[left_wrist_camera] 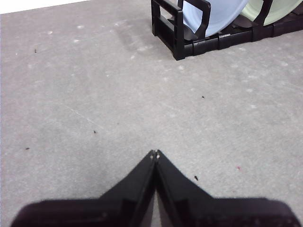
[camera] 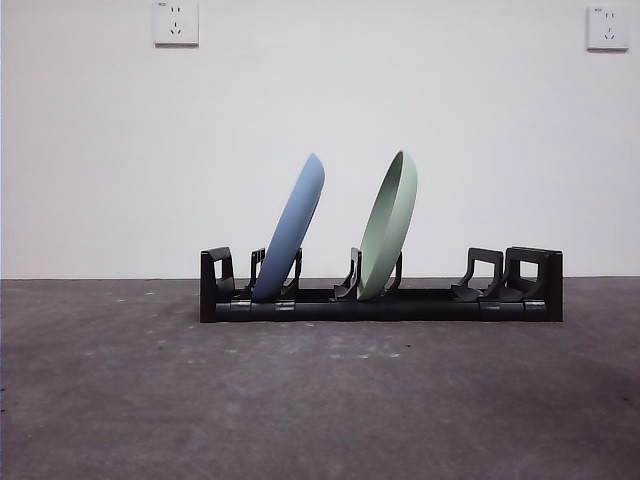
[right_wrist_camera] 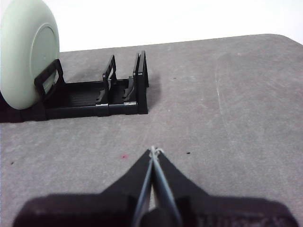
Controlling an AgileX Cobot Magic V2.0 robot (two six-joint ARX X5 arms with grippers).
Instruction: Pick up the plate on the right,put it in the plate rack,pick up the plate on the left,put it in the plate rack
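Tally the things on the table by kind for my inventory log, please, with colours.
Plates: 2, a blue plate and a green plate, both leaning in slots
Plate rack: 1, black
Total: 3

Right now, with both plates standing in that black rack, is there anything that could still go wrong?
Possibly. The blue plate and the green plate both lean to one side in the plate rack, held only by low prongs, so a knock to the table might tip them. Both stand toward one end, leaving the other slots bare, which may make the rack easier to shift. The left gripper and right gripper are shut and well clear.
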